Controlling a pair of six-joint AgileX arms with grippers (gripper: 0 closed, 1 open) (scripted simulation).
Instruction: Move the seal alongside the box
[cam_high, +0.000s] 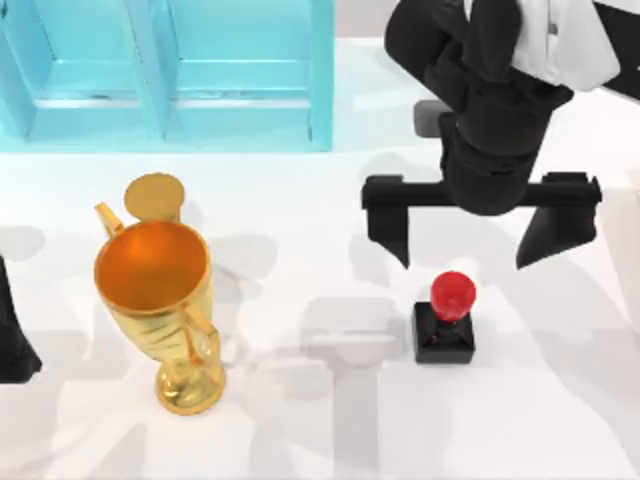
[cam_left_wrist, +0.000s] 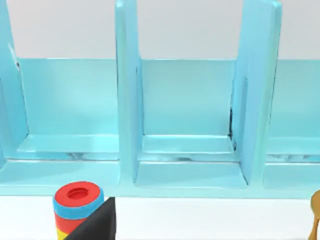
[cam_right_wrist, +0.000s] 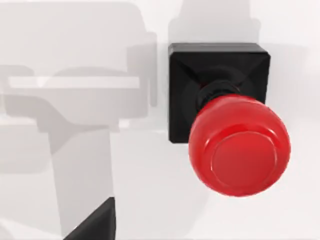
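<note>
The seal (cam_high: 446, 316), a black square block with a glossy red knob, stands upright on the white table right of centre. My right gripper (cam_high: 470, 245) hangs open just behind and above it, with its two black fingers spread wider than the seal and nothing between them. The right wrist view looks down on the seal (cam_right_wrist: 232, 140), with one black fingertip (cam_right_wrist: 95, 226) off to the side and apart from it. The box (cam_high: 165, 75), light blue with upright dividers, lies along the table's far left. My left arm (cam_high: 12, 340) stays parked at the left edge.
A tall gold trophy (cam_high: 160, 300) stands left of centre, with a small gold round thing (cam_high: 154, 196) behind it. A small grey part (cam_high: 430, 115) sits on the right arm's wrist. In the left wrist view a stack of coloured rings (cam_left_wrist: 77, 202) stands before the box (cam_left_wrist: 190, 125).
</note>
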